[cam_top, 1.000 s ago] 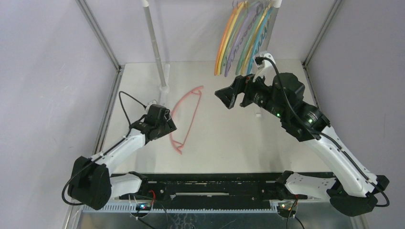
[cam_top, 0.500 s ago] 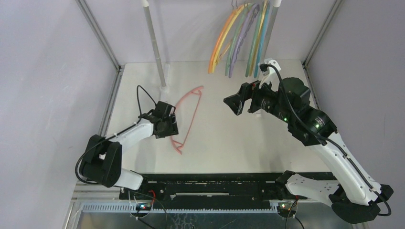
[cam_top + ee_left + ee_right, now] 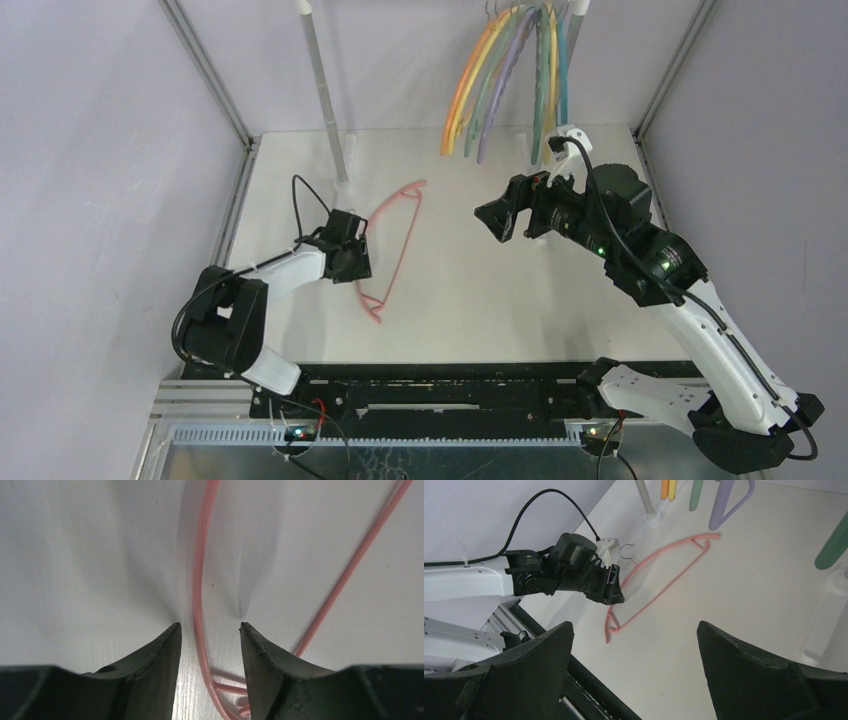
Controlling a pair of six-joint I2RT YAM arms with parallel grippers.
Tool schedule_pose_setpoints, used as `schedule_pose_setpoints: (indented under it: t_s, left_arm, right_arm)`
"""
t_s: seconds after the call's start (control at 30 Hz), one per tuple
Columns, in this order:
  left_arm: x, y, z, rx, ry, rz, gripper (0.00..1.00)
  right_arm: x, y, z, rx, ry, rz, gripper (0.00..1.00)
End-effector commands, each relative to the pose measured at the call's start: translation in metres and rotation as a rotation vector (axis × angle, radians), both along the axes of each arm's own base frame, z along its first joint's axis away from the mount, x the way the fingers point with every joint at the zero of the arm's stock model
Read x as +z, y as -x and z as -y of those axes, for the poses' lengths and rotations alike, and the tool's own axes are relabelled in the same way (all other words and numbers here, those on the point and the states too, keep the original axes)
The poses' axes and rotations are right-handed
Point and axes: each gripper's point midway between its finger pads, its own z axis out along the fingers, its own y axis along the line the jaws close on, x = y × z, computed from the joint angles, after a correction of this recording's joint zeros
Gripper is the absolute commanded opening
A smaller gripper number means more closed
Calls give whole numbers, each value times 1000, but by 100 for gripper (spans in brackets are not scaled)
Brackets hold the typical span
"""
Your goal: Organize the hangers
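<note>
White tabletop (image 3: 480,300), grey walls close on both sides. Left gripper (image 3: 208,625): fingers spread astride the curved bar of the thin pink plastic hanger (image 3: 196,580), which lies flat; not pinching yet. Step, prob.: pick-up. Next needs a pinch, a lift, then hooking beside the hung coloured hangers (image 3: 505,80). Right gripper (image 3: 635,625) gapes wide, empty. Metal rail post (image 3: 325,90) stands near the hook; mid-table is open.

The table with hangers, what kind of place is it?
Probably a robot test booth, not a closet: a left arm and right arm at a white table, bare walls, a rail of coloured hangers.
</note>
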Motion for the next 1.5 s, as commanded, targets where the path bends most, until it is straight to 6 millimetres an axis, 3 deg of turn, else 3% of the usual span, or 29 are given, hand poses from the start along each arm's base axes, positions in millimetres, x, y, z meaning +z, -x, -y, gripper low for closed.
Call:
schedule_pose_setpoints:
  t_s: [0.0, 0.1, 0.2, 0.37, 0.43, 0.47, 0.6, 0.7, 0.83, 0.97, 1.27, 1.47]
  left_arm:
    - [-9, -2, 1, -15, 4, -6, 48]
    - [-14, 3, -3, -9, -14, -28, 42]
    - [-19, 10, -11, -6, -63, -70, 28]
    - [-27, 21, -24, -9, -137, -138, 17]
    - [-28, 22, -25, 0, -142, -149, 2]
    - [-28, 21, -25, 7, -141, -147, 0]
    - [-12, 13, -22, 13, -124, -87, 0]
    - [21, 1, -20, 24, -98, 10, 0]
    - [71, -12, -13, 35, -38, 138, 0]
    - [99, -13, -3, 38, 26, 216, 0]
    - [112, -5, 2, 41, 101, 293, 0]
    - [129, -8, 8, 61, 163, 346, 0]
  right_arm:
    - [5, 2, 3, -2, -14, 12, 100]
    - [2, 2, 3, -4, -11, 3, 100]
    - [2, 1, 4, -6, -9, 2, 100]
    - [-2, 1, 6, -14, -14, -4, 100]
    - [-4, 1, 8, -18, -19, -6, 100]
    - [-5, 1, 8, -20, -20, -8, 100]
    - [-12, 3, 7, 8, -14, -17, 100]
    - [-23, 4, 1, 45, 9, -49, 100]
    - [-35, 0, -17, 105, -13, -94, 100]
    - [-59, -8, -41, 165, -48, -240, 100]
    - [-75, -10, -103, 322, -122, -344, 100]
    - [-108, -21, -143, 372, -144, -458, 100]
